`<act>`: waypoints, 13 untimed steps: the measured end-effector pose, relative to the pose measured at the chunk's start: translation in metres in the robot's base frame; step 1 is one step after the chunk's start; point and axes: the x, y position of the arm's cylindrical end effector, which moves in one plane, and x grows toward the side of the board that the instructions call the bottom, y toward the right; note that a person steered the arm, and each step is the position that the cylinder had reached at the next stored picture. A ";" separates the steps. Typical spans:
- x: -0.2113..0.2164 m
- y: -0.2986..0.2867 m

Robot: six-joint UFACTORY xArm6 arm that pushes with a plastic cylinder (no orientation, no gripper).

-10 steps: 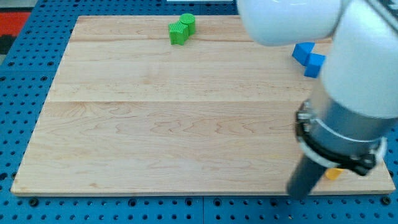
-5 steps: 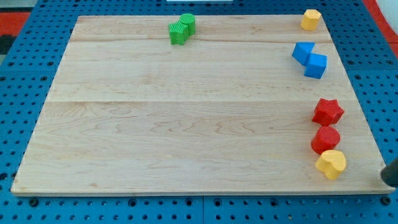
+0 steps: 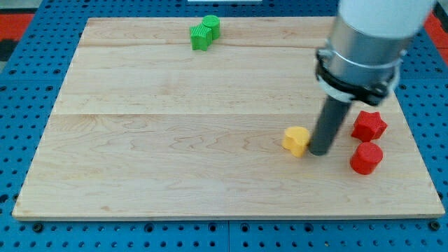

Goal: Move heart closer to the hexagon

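The yellow heart [image 3: 297, 140] lies right of the board's middle. My tip [image 3: 320, 151] stands just to the heart's right, touching or nearly touching it. The arm's body covers the board's upper right corner, so no yellow hexagon shows in this frame. A red star [image 3: 369, 125] and a red rounded block [image 3: 366, 158] lie to the right of the tip, apart from it.
Two green blocks [image 3: 205, 32] sit together at the view's top, left of centre. The wooden board [image 3: 140, 140] rests on a blue pegboard. The arm's grey and white body [image 3: 367, 42] hides part of the board's right side.
The heart has moved from the bottom right corner, up and to the left, past the red blocks. The arm has swung back in and now hides the blue blocks and yellow hexagon.
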 end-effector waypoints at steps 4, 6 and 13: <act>-0.053 0.027; 0.000 0.025; -0.075 -0.043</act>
